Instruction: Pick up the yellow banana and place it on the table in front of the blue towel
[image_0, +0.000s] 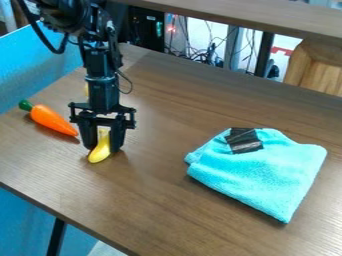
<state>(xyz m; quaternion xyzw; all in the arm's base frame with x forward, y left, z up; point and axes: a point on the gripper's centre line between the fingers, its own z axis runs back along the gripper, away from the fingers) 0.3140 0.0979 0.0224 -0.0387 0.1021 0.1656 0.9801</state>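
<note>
so the black gripper (104, 137)'s fingers are partly open either side of the toy banana (99, 152) on the brown table (157, 200), can't tell if they're pinching, and imo an off-center squeeze could swivel it toward the toy carrot (53, 120) at left, well away from the turquoise towel (257, 172) at right
</note>
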